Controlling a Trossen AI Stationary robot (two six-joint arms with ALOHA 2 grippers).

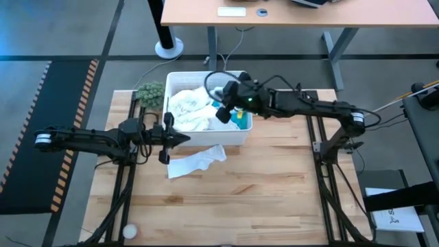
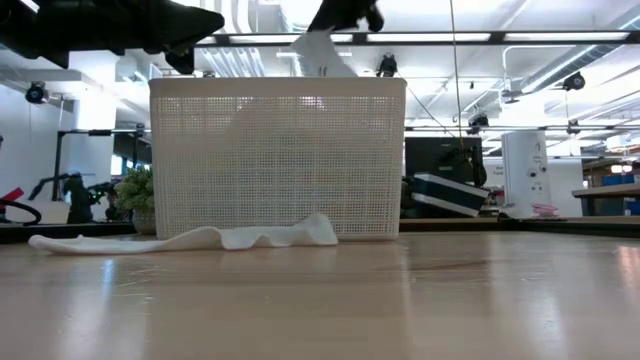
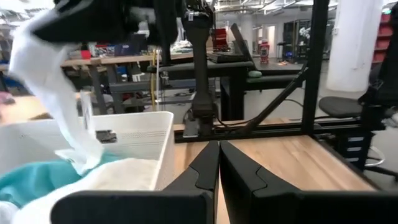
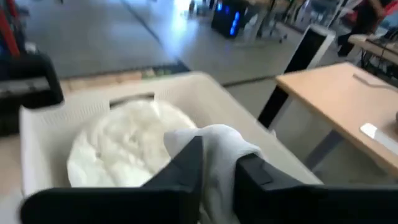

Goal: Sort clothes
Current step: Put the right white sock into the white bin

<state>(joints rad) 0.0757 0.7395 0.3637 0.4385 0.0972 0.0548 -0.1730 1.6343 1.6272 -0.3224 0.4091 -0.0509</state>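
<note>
The right gripper, above the bin, pinches a white garment between nearly closed fingers. The thin grip could let it slip back in. The left gripper, fingers shut and empty, waits beside the bin near a white cloth on the worktop.

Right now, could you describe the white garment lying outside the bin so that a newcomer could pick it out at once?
Find the white bin at the far middle of the wooden table. Against its near wall lies a flat white garment. Unlike the heaped clothes inside, it lies alone, spread on bare wood.
</note>
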